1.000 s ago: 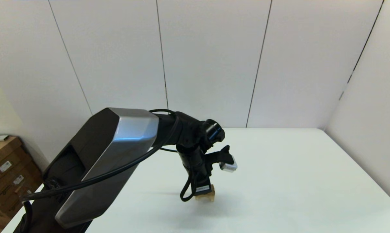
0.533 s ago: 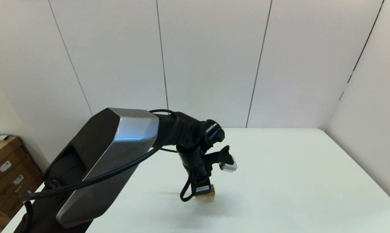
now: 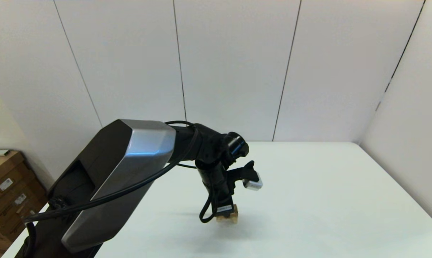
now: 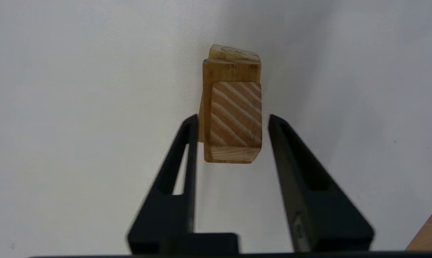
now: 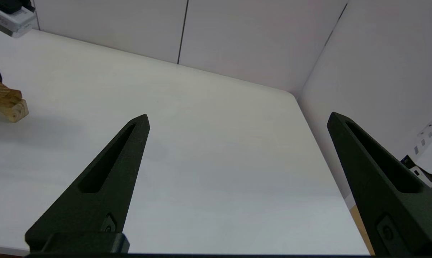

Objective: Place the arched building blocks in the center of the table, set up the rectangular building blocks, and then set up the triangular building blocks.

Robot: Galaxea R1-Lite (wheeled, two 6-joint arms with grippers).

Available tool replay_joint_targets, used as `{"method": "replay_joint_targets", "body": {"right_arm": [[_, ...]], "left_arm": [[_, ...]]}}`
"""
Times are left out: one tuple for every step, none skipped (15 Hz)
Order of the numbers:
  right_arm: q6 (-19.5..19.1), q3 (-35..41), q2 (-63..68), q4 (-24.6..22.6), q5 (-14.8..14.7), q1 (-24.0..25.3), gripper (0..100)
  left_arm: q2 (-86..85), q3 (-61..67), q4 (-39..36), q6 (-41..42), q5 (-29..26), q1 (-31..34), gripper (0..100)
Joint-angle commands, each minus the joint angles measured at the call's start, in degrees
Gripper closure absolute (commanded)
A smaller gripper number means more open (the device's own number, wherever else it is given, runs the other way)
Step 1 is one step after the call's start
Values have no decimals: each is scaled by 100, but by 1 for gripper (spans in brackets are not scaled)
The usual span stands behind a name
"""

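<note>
The three wooden blocks sit stacked together on the white table (image 3: pixel 327 200), and in the head view the stack (image 3: pixel 231 217) shows just under my left wrist. In the left wrist view the triangular building block (image 4: pixel 233 114), with striped grain, lies nearest. Behind it is the darker rectangular building block (image 4: pixel 232 71), then the pale arched building block (image 4: pixel 233 53). My left gripper (image 4: pixel 232 120) straddles the triangular block, open, with a thin gap on each side. My right gripper (image 5: pixel 239 115) is open and empty, hovering well above the table's right part, out of the head view.
Cardboard boxes (image 3: pixel 4 186) stand on the floor off the table's left edge. White wall panels (image 3: pixel 237 71) run close along the table's far and right sides. The left arm's big grey link (image 3: pixel 129 172) hides the near-left part of the table.
The left wrist has stayed in place over the stack. The blocks have not moved.
</note>
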Motion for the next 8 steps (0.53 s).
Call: {"method": "replay_joint_targets", "body": {"right_arm": [[-5,9,-1,-6,1,0,0],[-5,9,-1,-6,1,0,0],[-5,9,-1,-6,1,0,0],[-14,9,-1,-6,1,0,0],[-14,9,-1,-6,1,0,0],[-5,9,-1,-6,1,0,0],[-14,9,-1,-6,-7,0,0],[-5,9,-1,-6,1,0,0]], "left_arm": [[-33,-1,31,20,-10,-1,0],[-86,-1,40,20,-10,-1,0],[-148,8,40,12,-10,-1,0],[-376,8,48,-6,-19,17,0],[-649,-1,31,-15,-10,140,0],[-1044,8,40,-32,-10,272,0],[-1580,26,40,-129,-1,509,0],[-2125,61,75,-358,8,738,0]]}}
